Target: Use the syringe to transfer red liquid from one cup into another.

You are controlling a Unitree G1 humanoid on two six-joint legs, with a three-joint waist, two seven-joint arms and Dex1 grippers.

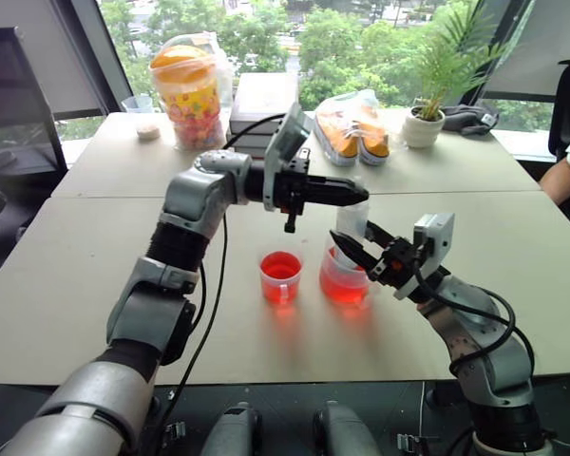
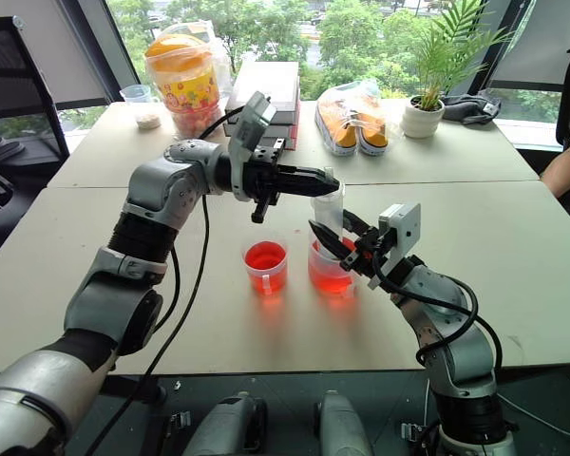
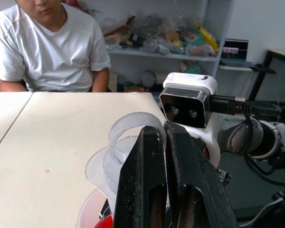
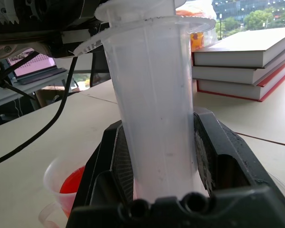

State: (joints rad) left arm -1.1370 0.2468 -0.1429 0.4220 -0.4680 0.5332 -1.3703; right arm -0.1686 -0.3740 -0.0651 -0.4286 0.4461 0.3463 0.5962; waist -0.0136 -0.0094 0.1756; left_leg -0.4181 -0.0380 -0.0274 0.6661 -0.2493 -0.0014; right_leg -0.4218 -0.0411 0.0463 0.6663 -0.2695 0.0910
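Pale table (image 1: 95, 275): right gripper (image 1: 353, 249) clamps syringe (image 4: 154, 118) upright over beaker (image 1: 345, 277); left gripper (image 1: 356, 194), clenched at plunger top for drawing; small cup (image 1: 280, 276) beside.

It looks like an office: big windows (image 1: 361, 38), a pale worktop (image 1: 66, 275), stacked books (image 2: 271, 90), a potted plant (image 1: 427, 119), and cluttered shelves (image 3: 171, 45).

No legible text, apparently.
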